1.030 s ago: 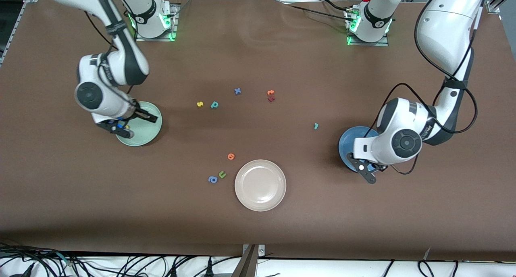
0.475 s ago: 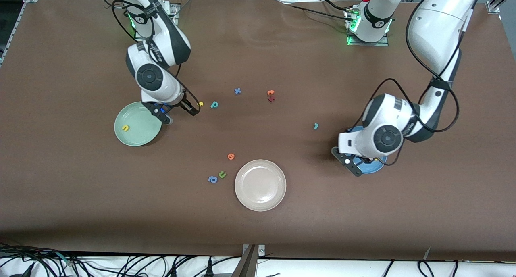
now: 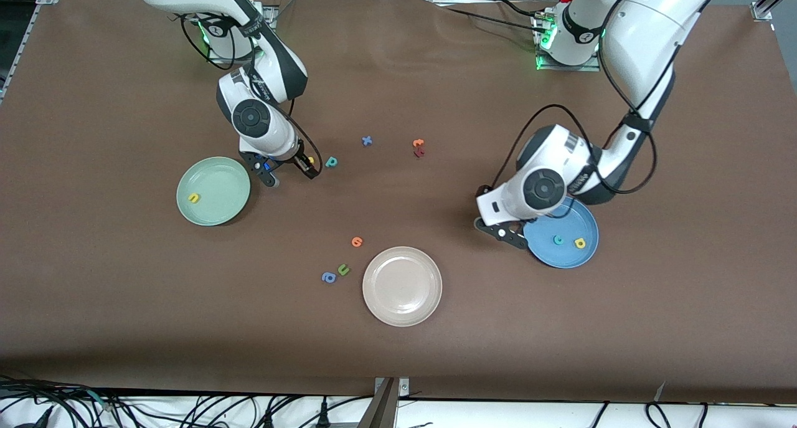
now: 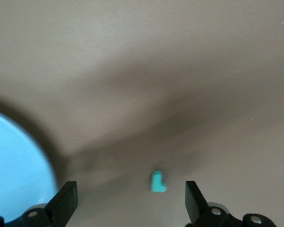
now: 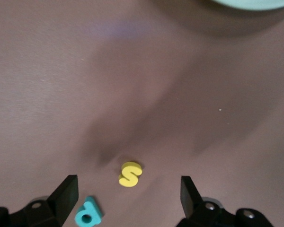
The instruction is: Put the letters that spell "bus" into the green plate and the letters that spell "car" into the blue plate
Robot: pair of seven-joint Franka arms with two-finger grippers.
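With fingers apart, the right end effector (image 3: 291, 168) hovers over the yellow "s" (image 5: 129, 174) and the left end effector (image 3: 505, 230) over the teal "r" (image 4: 157, 182); each must descend and close.

Matt brown table covering (image 3: 124, 303), smooth faintly glossy beige-white plate (image 3: 402, 316), and soft-looking matt yellow "s" (image 5: 130, 174).

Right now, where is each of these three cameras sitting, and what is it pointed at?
Front view: high across the table, facing both arms' bases; shows the green plate and blue plate.
Left wrist view: on the left arm, looking down past the open left gripper at the teal "r".
Right wrist view: past the open right gripper at the yellow "s".
Shared: the teal "p", also in the front view.
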